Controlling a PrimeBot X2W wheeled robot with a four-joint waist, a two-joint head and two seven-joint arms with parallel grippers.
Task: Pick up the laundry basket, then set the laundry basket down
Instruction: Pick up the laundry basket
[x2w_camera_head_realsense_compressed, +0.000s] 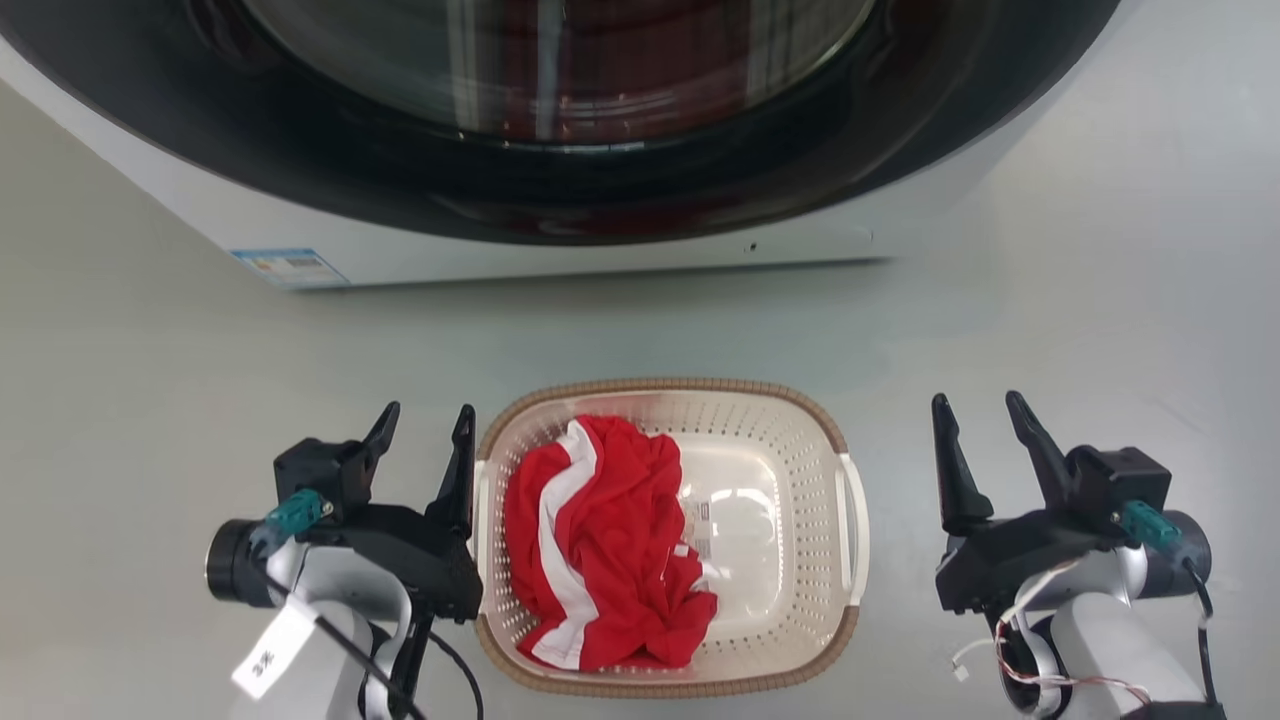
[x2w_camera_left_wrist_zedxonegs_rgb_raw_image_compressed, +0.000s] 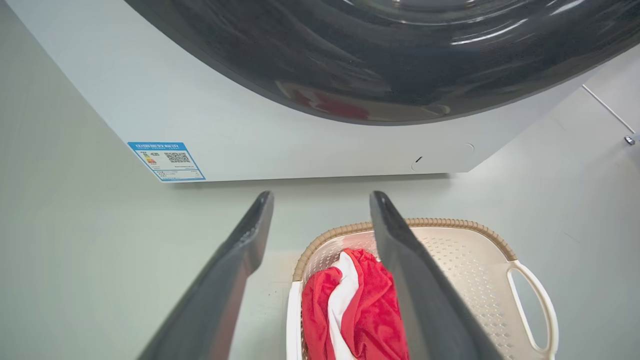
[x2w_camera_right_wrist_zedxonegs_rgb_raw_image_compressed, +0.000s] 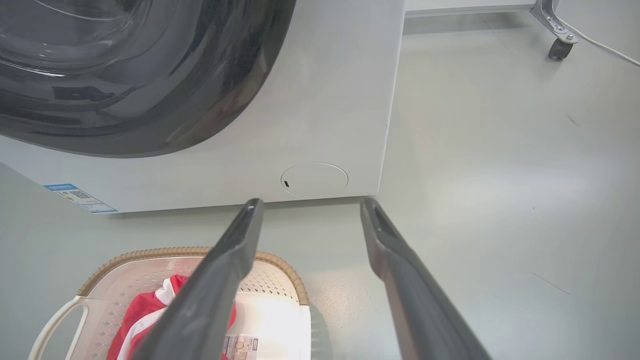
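Note:
The laundry basket (x2w_camera_head_realsense_compressed: 790, 470) stands on the floor, cream-white with perforated walls and a brown woven-look rim. A red and white garment (x2w_camera_head_realsense_compressed: 610, 540) lies in its left half. My left gripper (x2w_camera_head_realsense_compressed: 424, 422) is open just left of the basket's left handle, its inner finger close to the rim. My right gripper (x2w_camera_head_realsense_compressed: 982, 408) is open to the right of the basket, a gap away from the right handle (x2w_camera_head_realsense_compressed: 853, 525). In the left wrist view the basket (x2w_camera_left_wrist_zedxonegs_rgb_raw_image_compressed: 465, 250) lies behind the right finger (x2w_camera_left_wrist_zedxonegs_rgb_raw_image_compressed: 410, 270). In the right wrist view the basket (x2w_camera_right_wrist_zedxonegs_rgb_raw_image_compressed: 125, 270) is at lower left.
A big white washing machine (x2w_camera_head_realsense_compressed: 560, 250) with a dark round door stands right behind the basket, a blue label (x2w_camera_head_realsense_compressed: 285, 266) on its lower left. A caster wheel (x2w_camera_right_wrist_zedxonegs_rgb_raw_image_compressed: 557, 47) and cable show at the far right. Pale floor spreads on both sides.

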